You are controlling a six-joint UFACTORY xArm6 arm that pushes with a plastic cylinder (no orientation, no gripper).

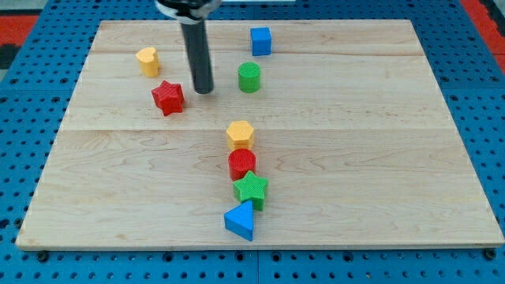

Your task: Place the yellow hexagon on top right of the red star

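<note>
The yellow hexagon (240, 134) lies near the board's middle, touching the top of a red cylinder (242, 164). The red star (168, 97) lies in the upper left part, well up and left of the hexagon. My tip (203, 90) rests on the board just right of the red star, with a small gap between them, and left of a green cylinder (249, 77). The rod rises from there to the view's top.
A green star (251, 189) and a blue triangle (241, 220) continue the line below the red cylinder. A yellow block (147, 60) lies at the upper left, a blue cube (260, 40) at the top centre. The wooden board (394, 158) sits on blue pegboard.
</note>
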